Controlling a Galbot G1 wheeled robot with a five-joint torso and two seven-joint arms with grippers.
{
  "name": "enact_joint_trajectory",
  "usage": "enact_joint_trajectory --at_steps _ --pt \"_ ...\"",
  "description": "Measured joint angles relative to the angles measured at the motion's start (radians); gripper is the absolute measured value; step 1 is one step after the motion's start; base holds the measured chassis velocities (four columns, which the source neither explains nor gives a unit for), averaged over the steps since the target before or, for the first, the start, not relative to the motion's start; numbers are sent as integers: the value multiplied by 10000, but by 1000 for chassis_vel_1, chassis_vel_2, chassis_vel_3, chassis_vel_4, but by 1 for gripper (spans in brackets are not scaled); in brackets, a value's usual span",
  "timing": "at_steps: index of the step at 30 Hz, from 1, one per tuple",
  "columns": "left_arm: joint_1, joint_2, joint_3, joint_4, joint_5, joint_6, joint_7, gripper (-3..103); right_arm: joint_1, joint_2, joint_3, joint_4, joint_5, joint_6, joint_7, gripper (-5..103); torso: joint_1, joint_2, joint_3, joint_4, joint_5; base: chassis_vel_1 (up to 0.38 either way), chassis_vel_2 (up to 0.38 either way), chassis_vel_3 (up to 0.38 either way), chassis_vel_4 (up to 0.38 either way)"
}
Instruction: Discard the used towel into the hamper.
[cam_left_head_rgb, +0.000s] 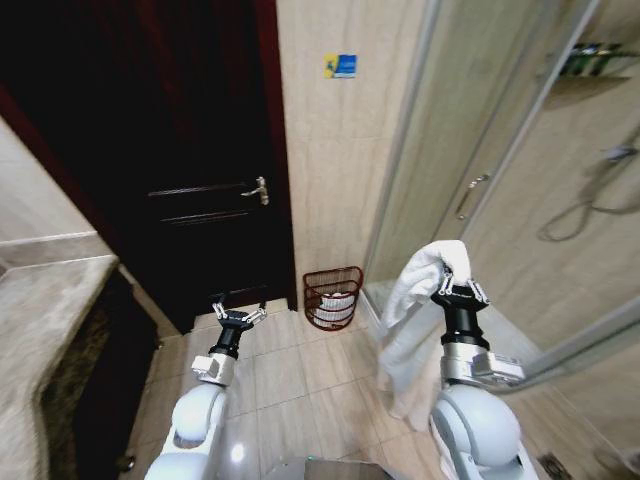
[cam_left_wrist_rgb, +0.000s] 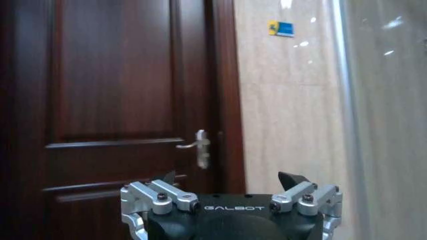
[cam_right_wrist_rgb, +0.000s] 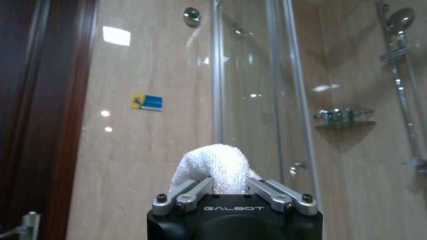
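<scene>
A white towel (cam_left_head_rgb: 415, 300) hangs from my right gripper (cam_left_head_rgb: 458, 288), which is shut on its top fold and held up at the right. The towel drapes down to the left of the arm toward the floor. In the right wrist view the towel (cam_right_wrist_rgb: 215, 167) bulges up between the closed fingers (cam_right_wrist_rgb: 190, 192). The hamper (cam_left_head_rgb: 333, 297), a dark red-brown wire basket with something white inside, stands on the floor against the tiled wall, ahead and left of the towel. My left gripper (cam_left_head_rgb: 238, 313) is open and empty, low at the left, facing the door; its fingertips (cam_left_wrist_rgb: 290, 179) stand spread apart.
A dark wooden door (cam_left_head_rgb: 190, 150) with a metal handle (cam_left_head_rgb: 260, 190) is closed at the left. A stone counter (cam_left_head_rgb: 40, 330) juts in at the near left. A glass shower enclosure (cam_left_head_rgb: 500, 170) fills the right. Tiled floor (cam_left_head_rgb: 290, 380) lies between me and the hamper.
</scene>
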Motion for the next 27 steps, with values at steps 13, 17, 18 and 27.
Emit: enact_joint_trajectory --at_steps 13,17,18,27 --pt "131 -33 89 -2 107 -4 -130 100 -44 23 42 77 39 60 46 6 -316 -688 -370 -4 1 13 18 16 16" --pt "95 -22 80 21 69 -14 -127 100 -14 47 7 43 29 61 36 6 -433 -941 -506 -3 1 0 0 0 0" --pt "71 -19 80 46 18 -63 -127 100 -6 54 -4 31 27 61 25 6 -465 -1008 -542 -3 0 0 0 0 0" --pt "-95 -28 108 120 -118 -201 -190 100 54 122 -14 -219 -50 169 -494 6 -529 -1154 -624 -3 0 0 0 0 0"
